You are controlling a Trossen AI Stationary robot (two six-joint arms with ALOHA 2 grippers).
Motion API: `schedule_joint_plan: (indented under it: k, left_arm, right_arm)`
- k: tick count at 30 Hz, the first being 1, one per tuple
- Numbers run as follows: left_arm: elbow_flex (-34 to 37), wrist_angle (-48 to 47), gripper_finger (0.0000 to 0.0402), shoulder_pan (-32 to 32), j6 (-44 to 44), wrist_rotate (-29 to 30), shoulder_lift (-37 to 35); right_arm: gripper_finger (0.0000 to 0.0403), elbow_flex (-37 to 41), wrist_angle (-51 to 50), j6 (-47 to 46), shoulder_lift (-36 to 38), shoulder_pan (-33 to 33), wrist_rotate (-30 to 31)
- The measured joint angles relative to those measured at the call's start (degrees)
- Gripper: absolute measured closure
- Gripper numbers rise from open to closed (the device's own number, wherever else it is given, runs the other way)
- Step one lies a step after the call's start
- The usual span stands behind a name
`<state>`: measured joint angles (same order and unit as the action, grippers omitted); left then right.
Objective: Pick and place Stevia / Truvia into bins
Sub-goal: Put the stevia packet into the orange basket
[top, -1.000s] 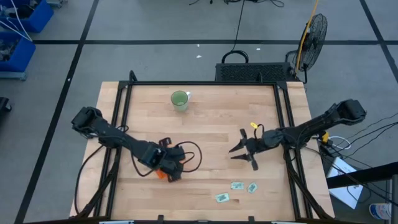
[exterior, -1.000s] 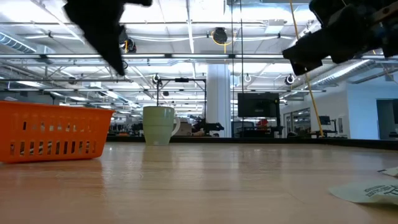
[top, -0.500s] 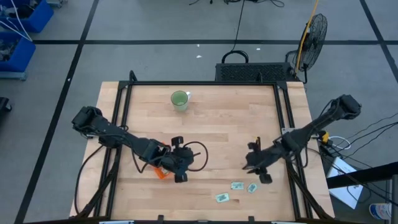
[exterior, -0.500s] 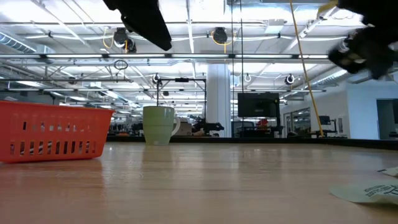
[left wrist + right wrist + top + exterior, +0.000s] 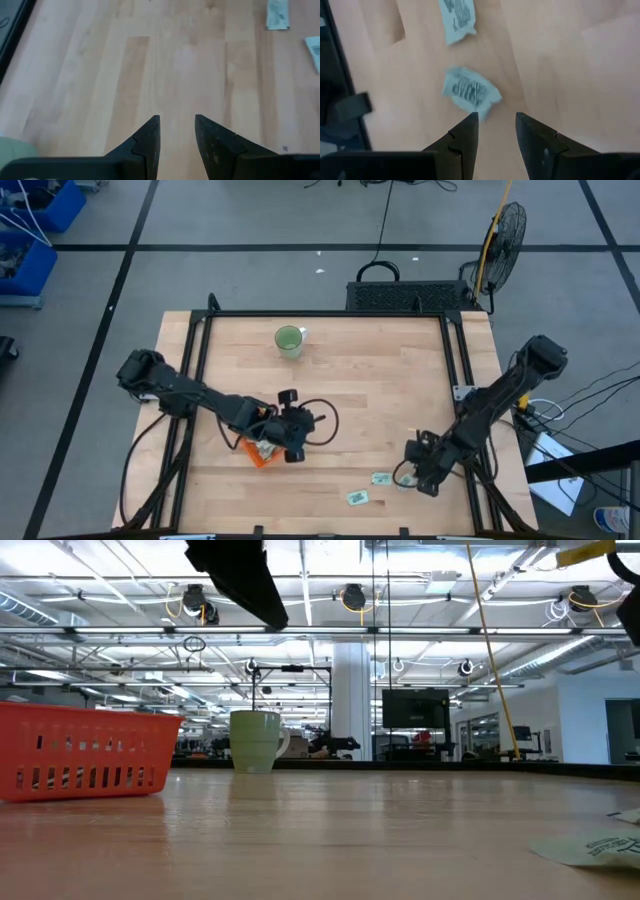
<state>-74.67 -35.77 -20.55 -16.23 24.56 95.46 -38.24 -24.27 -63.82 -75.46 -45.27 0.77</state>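
Three pale green and white sachets lie flat near the table's near edge; one sachet (image 5: 381,478) and another (image 5: 357,498) show from above. My right gripper (image 5: 413,467) hovers open just right of them. In its wrist view one sachet (image 5: 470,91) lies just ahead of the open fingers (image 5: 495,120) and a second (image 5: 457,15) farther off. The orange tray (image 5: 258,457) (image 5: 85,750) stands left of centre, partly under my left arm. My left gripper (image 5: 297,442) (image 5: 176,120) is open over bare wood just right of the tray.
A light-green cup (image 5: 289,340) (image 5: 255,740) stands near the far edge. Black cables loop beside my left gripper (image 5: 322,425). Bare wood lies between the two arms. One sachet (image 5: 590,848) lies close to the low camera.
My right gripper has swung from mid-table toward the near edge and come down beside the sachets, turning as it went. My left gripper has moved right, from over the orange tray to just beyond its right side. The sachets and tray have stayed put.
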Motion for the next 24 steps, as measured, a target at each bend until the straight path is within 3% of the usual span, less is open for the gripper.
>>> schedule_joint_plan:
  k: [10,24]
  left_arm:
    - [0.0,0.0,0.0273,2.3,0.1,0.0,0.0]
    - [0.0,0.0,0.0273,2.5,-0.5,-0.2,0.0]
  right_arm:
    - [0.0280,-0.2,3.5,-1.8,-7.4,0.0,-0.9]
    - [0.0280,0.0,6.2,-6.0,-3.8,0.2,-0.7]
